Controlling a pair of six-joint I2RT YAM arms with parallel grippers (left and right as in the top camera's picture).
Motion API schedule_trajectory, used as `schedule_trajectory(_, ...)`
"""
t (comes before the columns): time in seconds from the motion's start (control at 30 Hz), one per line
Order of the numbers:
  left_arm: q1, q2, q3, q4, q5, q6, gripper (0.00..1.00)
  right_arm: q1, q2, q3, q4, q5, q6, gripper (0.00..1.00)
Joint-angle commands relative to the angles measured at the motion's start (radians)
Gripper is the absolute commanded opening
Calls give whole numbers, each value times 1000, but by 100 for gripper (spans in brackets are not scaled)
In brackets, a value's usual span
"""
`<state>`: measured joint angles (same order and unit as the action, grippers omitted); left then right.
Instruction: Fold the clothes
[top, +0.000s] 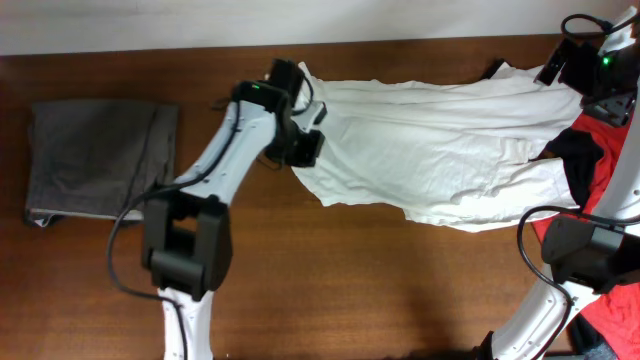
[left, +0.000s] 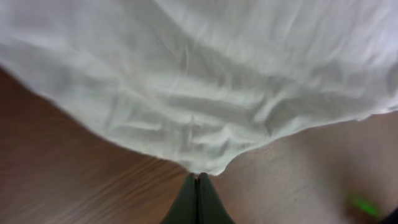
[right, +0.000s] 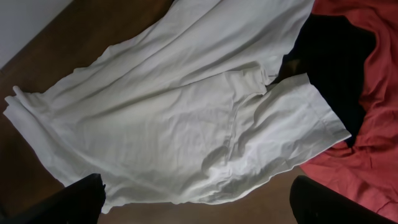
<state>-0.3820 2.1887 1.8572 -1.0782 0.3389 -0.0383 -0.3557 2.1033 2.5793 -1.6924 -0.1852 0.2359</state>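
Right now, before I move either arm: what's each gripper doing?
Left gripper: closed, pinching an edge of the white T-shirt.
Right gripper: open, holding nothing, above the same shirt.

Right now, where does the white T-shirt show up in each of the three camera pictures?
Overhead: the white T-shirt lies across the upper middle and right.
Left wrist: the T-shirt fills the upper part, its edge at the shut left gripper.
Right wrist: the T-shirt fills the centre, from left edge to top.
Shared landmark: the brown wooden table beneath it.
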Motion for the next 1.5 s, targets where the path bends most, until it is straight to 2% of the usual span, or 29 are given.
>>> schedule_trajectory(0.0,-21,51,11,-6,17,-53,0,2,0,-5,-6,6,5,99)
schedule_trajectory(0.6,-48,173,-10,8,-6,-89,0,2,0,-5,-6,6,5,99)
schedule_trajectory(0.8,-46,173,-11,-23,-144,-90,0,2,0,-5,-6,6,5,99)
schedule_trajectory(1.2,-11,173,-11,-10,-571,-97,0,1,1,-5,-6,6,5,99)
schedule_trajectory(1.47,59,173,-11,119,-598,-95,0,1,2,-5,-6,6,5,99)
